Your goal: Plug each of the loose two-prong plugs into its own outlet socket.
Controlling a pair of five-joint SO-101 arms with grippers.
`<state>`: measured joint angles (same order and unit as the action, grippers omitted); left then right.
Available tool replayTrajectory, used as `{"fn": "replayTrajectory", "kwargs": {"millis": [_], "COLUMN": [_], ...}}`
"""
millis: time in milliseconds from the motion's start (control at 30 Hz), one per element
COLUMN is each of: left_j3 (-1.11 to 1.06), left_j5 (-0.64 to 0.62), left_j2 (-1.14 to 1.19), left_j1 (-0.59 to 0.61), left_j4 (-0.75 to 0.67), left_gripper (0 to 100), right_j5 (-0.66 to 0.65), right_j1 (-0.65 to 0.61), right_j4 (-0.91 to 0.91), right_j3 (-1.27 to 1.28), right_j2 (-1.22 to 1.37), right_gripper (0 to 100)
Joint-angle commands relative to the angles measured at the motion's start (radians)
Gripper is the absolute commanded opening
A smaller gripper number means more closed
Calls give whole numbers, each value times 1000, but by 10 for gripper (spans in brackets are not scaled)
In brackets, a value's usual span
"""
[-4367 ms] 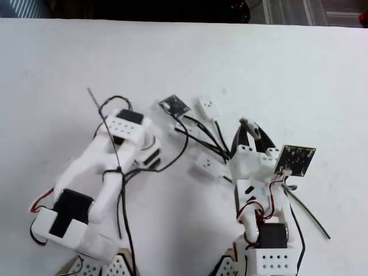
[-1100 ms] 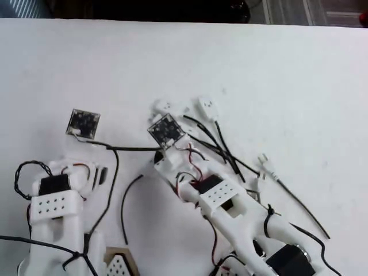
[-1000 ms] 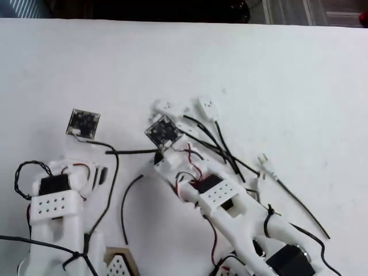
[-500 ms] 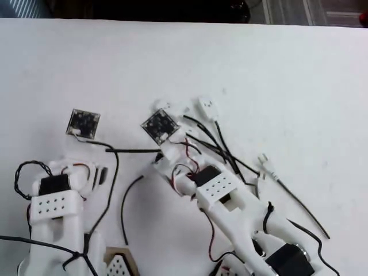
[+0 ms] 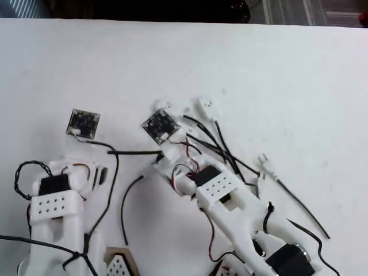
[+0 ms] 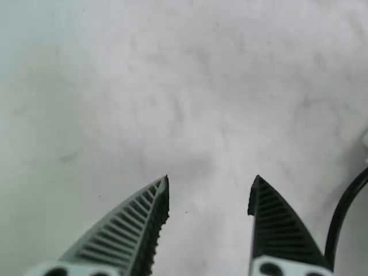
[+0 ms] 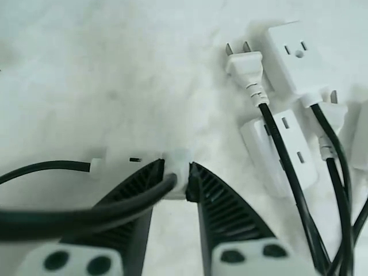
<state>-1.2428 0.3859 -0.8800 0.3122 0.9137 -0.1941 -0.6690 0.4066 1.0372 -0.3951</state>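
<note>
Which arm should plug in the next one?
Right. The right gripper is shut on a white plug, with an outlet socket close by. The left gripper is open and holds nothing.

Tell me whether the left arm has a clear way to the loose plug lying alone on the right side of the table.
Probably not. The right arm lies across the table between the left gripper and that loose plug, so it would block a direct path.
</note>
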Motion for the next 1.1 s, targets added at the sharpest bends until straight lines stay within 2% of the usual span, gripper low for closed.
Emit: {"fn": "replayTrajectory", "kwargs": {"millis": [0, 300, 433, 600, 1067], "left_j3": [-6, -6, -6, -6, -8], "left_j5": [-3, -3, -3, -3, -3], "left_j2": [-22, -22, -22, -22, -22], "left_j1": [5, 5, 7, 7, 7], "left_j4": [-23, -23, -23, -23, -23], "left_gripper": [226, 226, 226, 226, 226], "right_j5": [5, 12, 81, 98, 97], "right_j1": [-1, 2, 12, 10, 8], "right_j4": [36, 47, 185, 323, 323], "right_j3": [-25, -64, -195, -302, -299], "right_j2": [5, 58, 122, 140, 288], "right_gripper": [17, 17, 17, 17, 17]}}
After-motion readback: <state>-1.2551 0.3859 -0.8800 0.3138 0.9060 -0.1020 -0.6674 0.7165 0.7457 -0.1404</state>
